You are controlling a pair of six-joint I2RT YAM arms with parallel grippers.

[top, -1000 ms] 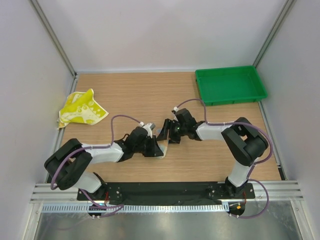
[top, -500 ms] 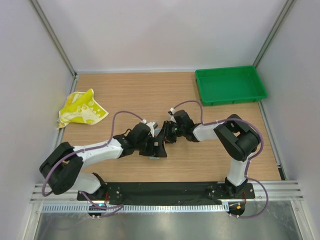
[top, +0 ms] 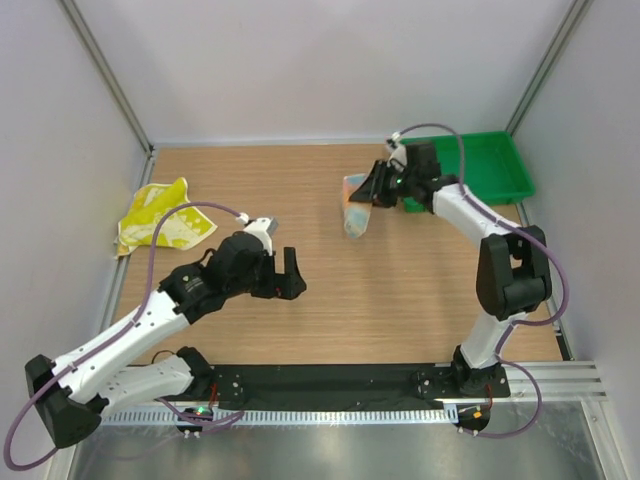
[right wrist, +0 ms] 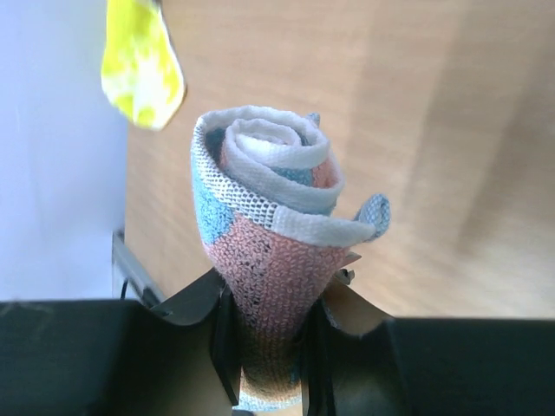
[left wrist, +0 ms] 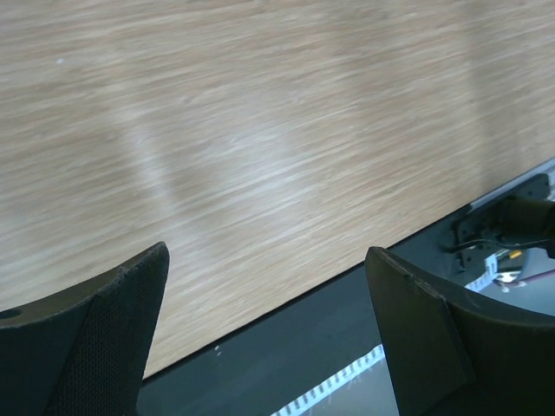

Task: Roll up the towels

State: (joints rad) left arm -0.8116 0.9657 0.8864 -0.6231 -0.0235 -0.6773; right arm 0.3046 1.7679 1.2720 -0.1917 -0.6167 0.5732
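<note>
Rolled towel (right wrist: 264, 260) held up beside the green tray (top: 492, 166)
The right gripper (top: 374, 188) clamps the blue-and-pink spiral roll above the table (top: 300, 200), just left of the tray (arm partly hiding it). The yellow towel (top: 160, 218) lies crumpled far left, and the left gripper (left wrist: 266, 253) gapes wide.

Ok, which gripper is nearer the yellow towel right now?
Left. The left gripper hangs open over the table, right of the yellow towel. The right gripper, shut on the rolled blue towel, is far across by the green tray.
</note>
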